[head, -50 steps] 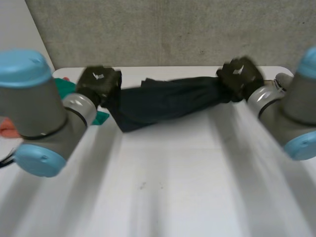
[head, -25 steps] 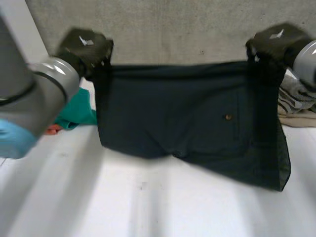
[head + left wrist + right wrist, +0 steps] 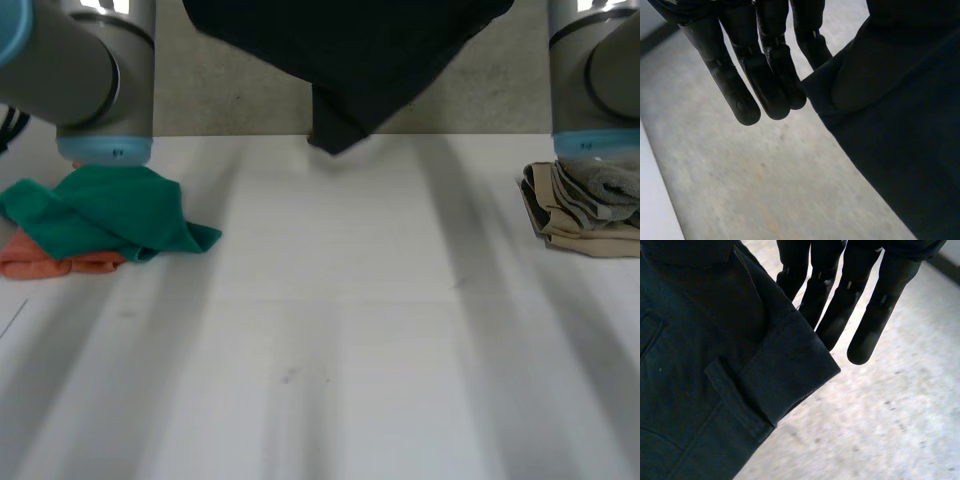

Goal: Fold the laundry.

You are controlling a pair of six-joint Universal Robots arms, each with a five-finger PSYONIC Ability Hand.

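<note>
We see the white surface [image 3: 330,330] with the dark garment [image 3: 350,50] hanging in the air above its far edge. A green cloth [image 3: 110,210] lies at the left and a beige-grey pile [image 3: 585,215] at the right. The left hand [image 3: 755,65] pinches one top corner with near-straight fingers. The right hand [image 3: 850,295] likewise nips the waistband corner.
</note>
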